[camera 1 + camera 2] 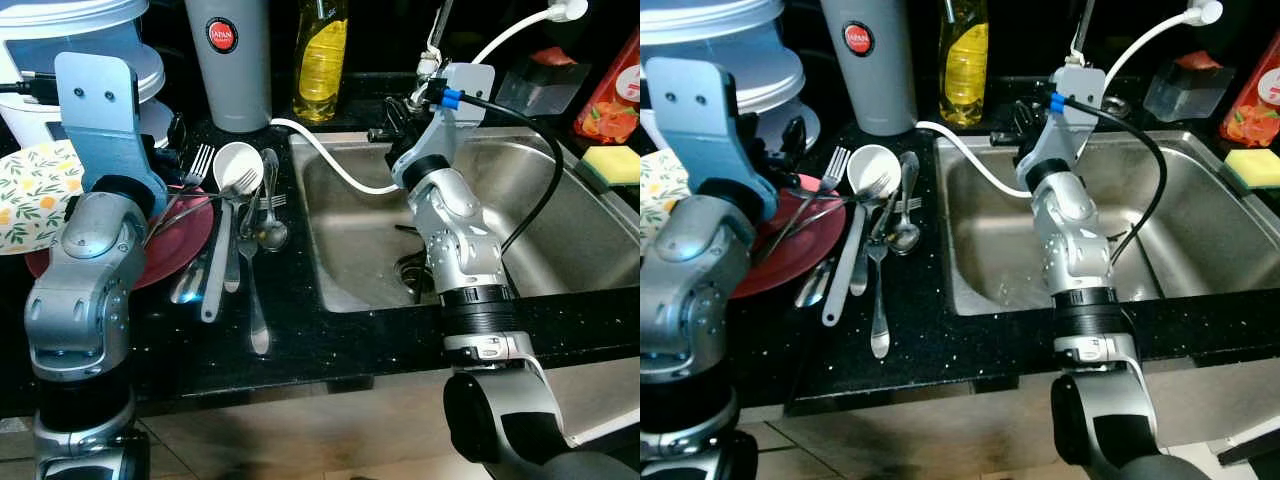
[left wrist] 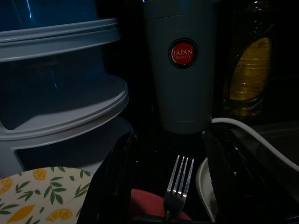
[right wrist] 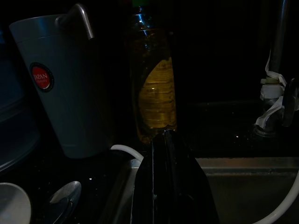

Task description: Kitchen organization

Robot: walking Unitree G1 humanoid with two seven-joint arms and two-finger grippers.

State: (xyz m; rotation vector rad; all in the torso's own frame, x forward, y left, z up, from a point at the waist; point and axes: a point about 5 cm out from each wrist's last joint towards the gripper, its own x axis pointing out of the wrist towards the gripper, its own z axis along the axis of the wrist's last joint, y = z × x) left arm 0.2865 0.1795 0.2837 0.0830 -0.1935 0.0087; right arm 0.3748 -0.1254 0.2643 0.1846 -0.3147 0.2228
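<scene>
A round red sticker point(image 2: 182, 53) sits on the front of the tall grey cup point(image 2: 180, 70) in the upper middle of the left wrist view; it reads "JAPAN QUALITY" in white letters. The same sticker shows at the top of the head views, where only "JAPAN" can be read. The label on the yellow bottle point(image 1: 321, 58) beside the cup is too small to read.
</scene>
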